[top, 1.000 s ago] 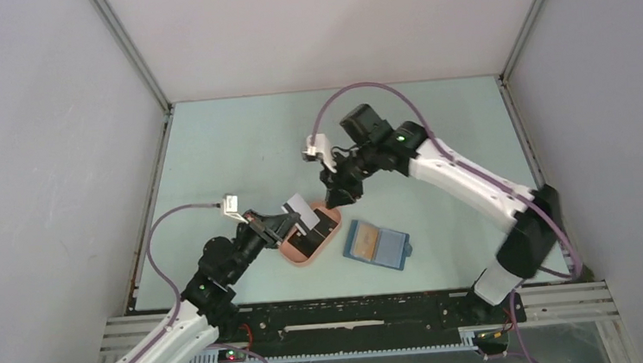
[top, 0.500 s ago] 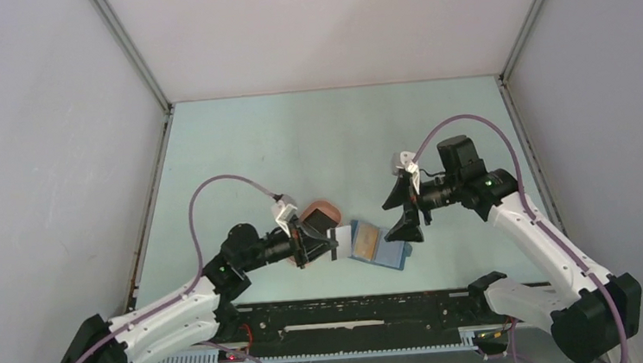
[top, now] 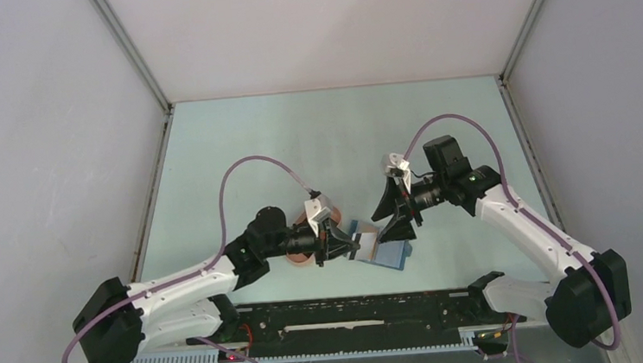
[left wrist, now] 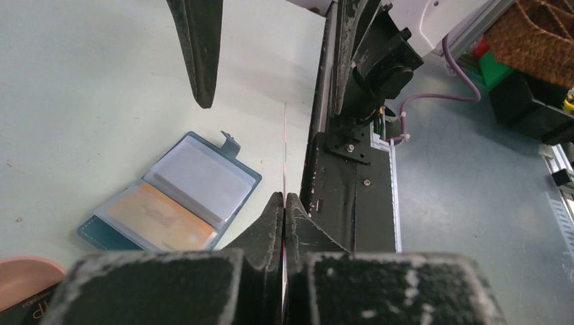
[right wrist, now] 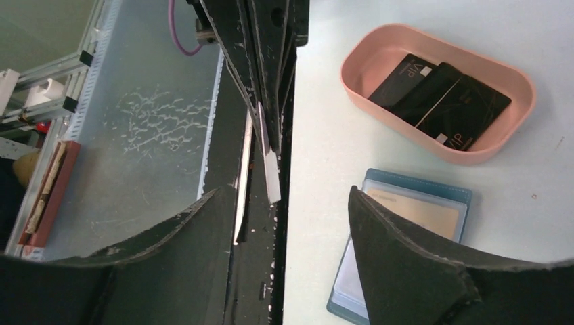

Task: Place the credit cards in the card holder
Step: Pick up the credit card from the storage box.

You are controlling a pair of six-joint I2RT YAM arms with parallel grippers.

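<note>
**Q:** Table [top: 297, 140] first. Claws?
**A:** My left claw [top: 340, 242] was clamped on a pale card [right wrist: 271, 172], held edge-on. My right claw [top: 393, 217] hung with fingers wide apart, gripping nothing.
**Q:** Tray, holder?
**A:** The pink tray [right wrist: 521, 95] sat just beside the card holder [left wrist: 172, 196], which lay open on the table under my right claw.
**Q:** Cards?
**A:** Black credit cards [right wrist: 447, 101] were in the tray, probably three. An orange-tan card [left wrist: 159, 217] sat in a holder pocket.

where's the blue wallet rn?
Top view: the blue wallet lies open on the table, near the front edge at centre, just right of the pink tray, between the left gripper holding a card and the open right gripper.
</note>
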